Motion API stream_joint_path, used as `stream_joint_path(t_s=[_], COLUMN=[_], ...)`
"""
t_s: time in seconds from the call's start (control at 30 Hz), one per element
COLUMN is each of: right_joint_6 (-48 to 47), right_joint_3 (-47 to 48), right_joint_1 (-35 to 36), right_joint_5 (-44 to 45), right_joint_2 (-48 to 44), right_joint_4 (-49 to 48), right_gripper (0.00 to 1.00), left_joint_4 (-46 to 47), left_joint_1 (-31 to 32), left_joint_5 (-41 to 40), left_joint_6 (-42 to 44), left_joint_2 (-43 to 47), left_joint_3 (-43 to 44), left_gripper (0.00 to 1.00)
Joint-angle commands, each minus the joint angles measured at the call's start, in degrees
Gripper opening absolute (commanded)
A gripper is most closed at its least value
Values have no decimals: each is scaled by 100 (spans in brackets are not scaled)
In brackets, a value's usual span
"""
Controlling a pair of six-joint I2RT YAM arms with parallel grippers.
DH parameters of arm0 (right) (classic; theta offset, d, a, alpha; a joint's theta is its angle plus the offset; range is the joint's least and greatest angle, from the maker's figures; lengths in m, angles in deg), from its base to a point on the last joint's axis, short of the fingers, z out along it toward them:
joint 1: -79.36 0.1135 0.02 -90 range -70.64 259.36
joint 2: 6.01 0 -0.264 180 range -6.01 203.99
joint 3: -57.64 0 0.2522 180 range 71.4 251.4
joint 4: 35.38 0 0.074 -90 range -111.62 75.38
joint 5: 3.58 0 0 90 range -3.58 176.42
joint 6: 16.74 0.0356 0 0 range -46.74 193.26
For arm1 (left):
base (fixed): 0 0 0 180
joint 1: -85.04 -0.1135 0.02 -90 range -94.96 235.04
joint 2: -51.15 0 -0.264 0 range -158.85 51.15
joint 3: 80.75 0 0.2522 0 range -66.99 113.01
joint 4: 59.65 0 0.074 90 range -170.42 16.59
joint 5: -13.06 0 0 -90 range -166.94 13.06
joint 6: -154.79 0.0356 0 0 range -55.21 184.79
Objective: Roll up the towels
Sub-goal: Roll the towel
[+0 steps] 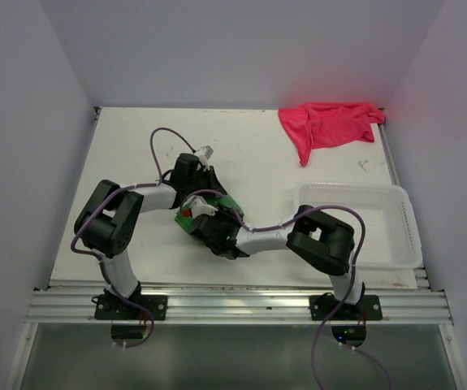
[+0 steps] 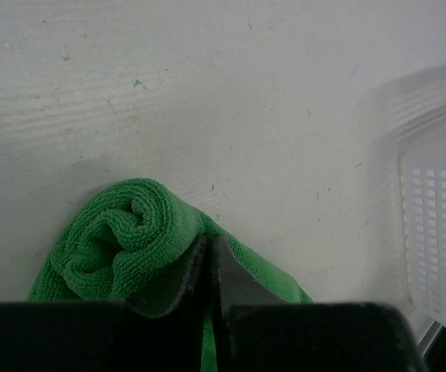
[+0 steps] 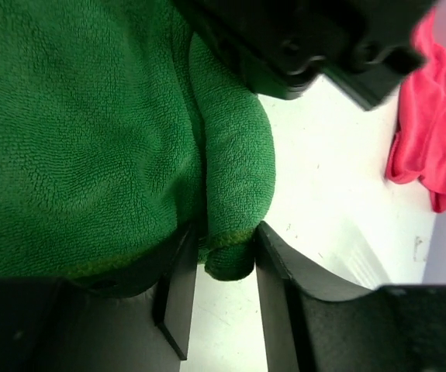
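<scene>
Right tool [image 3: 223, 294] loosely straddles the green towel [image 3: 83, 139], left tool [image 2: 209, 267] pinching it.

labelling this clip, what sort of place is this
Probably a robot lab test cell: two arms bolted to a metal rail, with plain white walls boxing in the table.

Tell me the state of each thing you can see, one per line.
green towel, partly rolled, a flat tail left
pink towel, unrolled, crumpled at the far right corner
basket, upright, nothing seen inside
left hand, shut on the green towel's edge
right hand, open around a fold of the green towel
</scene>
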Motion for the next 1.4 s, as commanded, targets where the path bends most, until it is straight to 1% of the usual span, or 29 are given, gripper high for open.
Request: stream_joint_path(t_s=[0.0,0.03,0.23,0.3,0.4,0.47,0.5,0.6,0.7,0.73,0.83,1.03,1.2,1.37], right_joint_6=[730,983,1573,1767,2311,2724,2821,3225,3604,3770,3999,3895,3903,3860], right_joint_3=[-34,-95,-456,-587,-781,-834,-912,-966,-1071,-1115,-1203,-1054,-1089,-1142], right_joint_1=[-150,-193,-624,-756,-1168,-1502,-1617,-1960,-2241,-2381,-2601,-2646,-2646,-2637], right_joint_5=[-461,-653,-1454,-1919,-2867,-3281,-3753,-4598,-5005,-5293,-5655,-5796,-6051,-5982], right_joint_2=[-744,-833,-1474,-1659,-2029,-2213,-2257,-2328,-2346,-2346,-2372,-1996,-1661,-1476], right_joint_4=[-115,24,79,87,0,-35,-62,-255,-413,-509,-721,-572,-659,-660], right_gripper=[39,41,46,46,46,46,47,48,49,49,50,51,52,52], left_joint_4=[-120,-111,-85,-76,-41,-23,-23,-41,-32,-41,-50,3,12,21], left_joint_1=[27,27,27,27,27,27,27,27,27,27,27,27,27,27], left_joint_5=[-316,-342,-377,-377,-377,-377,-377,-377,-377,-386,-386,-377,-412,-430], left_joint_6=[-10,-1,34,25,25,7,16,8,7,16,16,-1,-19,-10], left_joint_2=[-47,-47,-56,-65,-13,5,31,67,84,84,84,137,225,278], left_joint_3=[-292,-301,-301,-309,-344,-371,-371,-380,-389,-380,-397,-485,-520,-538], left_gripper=[9,9,9,8,8,8,8,8,8,8,8,8,8,8])
